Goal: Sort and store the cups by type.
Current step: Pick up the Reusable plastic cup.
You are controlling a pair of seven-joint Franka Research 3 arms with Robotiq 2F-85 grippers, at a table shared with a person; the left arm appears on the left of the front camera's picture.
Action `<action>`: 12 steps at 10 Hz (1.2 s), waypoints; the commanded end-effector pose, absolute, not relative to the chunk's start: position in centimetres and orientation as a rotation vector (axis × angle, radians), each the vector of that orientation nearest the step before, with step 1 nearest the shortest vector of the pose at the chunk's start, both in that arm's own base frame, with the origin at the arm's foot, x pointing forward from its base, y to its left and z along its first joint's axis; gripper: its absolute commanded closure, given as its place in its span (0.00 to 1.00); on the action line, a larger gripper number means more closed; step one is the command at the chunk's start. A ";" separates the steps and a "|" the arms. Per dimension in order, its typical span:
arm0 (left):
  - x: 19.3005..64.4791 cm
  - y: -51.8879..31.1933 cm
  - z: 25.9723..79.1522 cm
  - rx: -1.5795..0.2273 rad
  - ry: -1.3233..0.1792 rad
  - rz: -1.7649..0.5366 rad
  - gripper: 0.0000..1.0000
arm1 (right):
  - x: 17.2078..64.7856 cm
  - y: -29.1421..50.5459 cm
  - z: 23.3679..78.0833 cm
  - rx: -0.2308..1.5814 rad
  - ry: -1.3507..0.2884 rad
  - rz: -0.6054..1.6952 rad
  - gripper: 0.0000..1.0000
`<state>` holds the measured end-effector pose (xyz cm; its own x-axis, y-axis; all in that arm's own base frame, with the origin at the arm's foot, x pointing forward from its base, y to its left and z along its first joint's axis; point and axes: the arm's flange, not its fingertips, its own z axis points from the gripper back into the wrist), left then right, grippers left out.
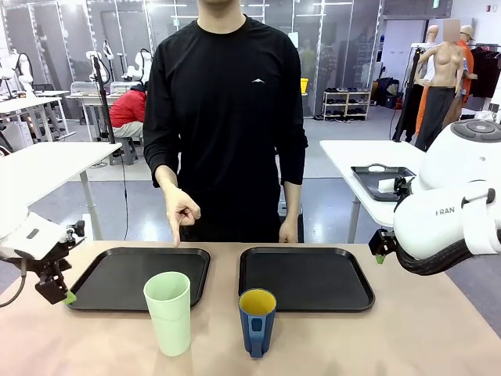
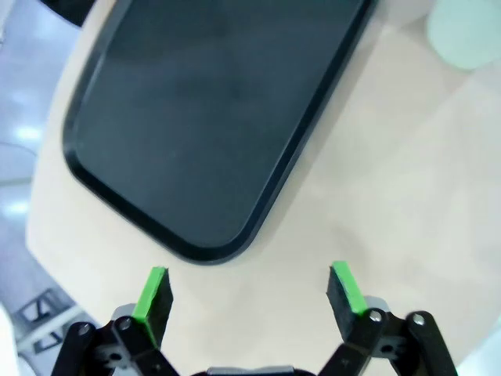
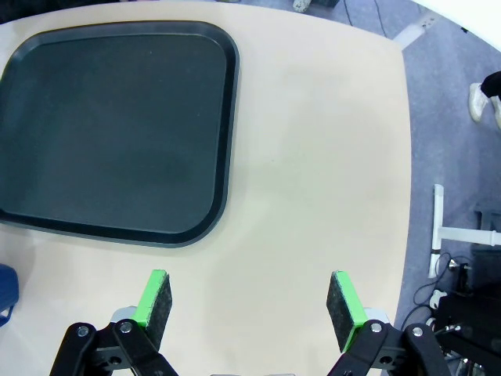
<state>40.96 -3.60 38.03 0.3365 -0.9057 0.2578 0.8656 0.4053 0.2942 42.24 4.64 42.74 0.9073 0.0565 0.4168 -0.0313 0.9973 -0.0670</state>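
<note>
Inspection of the scene, as found.

A light wooden counter [image 1: 423, 337] carries two flat black rectangular plastic trays side by side, the left tray [image 1: 117, 278] and the right tray [image 1: 313, 278], set slightly apart.

The tall pale mint-green handleless plastic tumbler [image 1: 168, 312] stands upright on the counter, just on the near side of the left tray's near right corner. The shorter dark blue mug [image 1: 257, 319], with a yellow interior, stands upright on the counter just near of the right tray's near left corner, its handle turned to the near side. The tumbler is left of the mug and the two do not touch.

The robot's left hand [image 2: 250, 291] hangs above the counter at its left edge, beside the left tray's near left corner. Its jaws stand wide apart and nothing lies between the green pads.

The robot's right hand [image 3: 249, 301] hangs above the counter to the right of the right tray. Its jaws also stand wide apart and it grips nothing.

A person in a black long-sleeved top stands at the far side. The person's pointing hand [image 1: 180, 213], at scene left, aims its index finger down at the left tray's far edge. The person's other hand [image 1: 288, 231] hangs at the counter's far edge.
</note>
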 end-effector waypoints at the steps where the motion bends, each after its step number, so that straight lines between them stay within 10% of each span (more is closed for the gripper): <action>1: 40.8 -3.4 37.8 0.094 -0.423 -1.187 0.00 | 42.3 4.6 42.7 -0.059 -0.431 0.046 0.00; 12: 38.9 -7.6 35.4 -0.114 -0.452 -1.346 0.00 | 42.3 4.6 42.7 -0.059 -0.431 0.046 0.00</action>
<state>39.93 -9.25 36.99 0.1951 -0.9198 0.3404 0.9347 0.2795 0.2195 42.24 4.65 42.74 0.9072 0.0566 0.4168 -0.0314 0.9973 -0.0671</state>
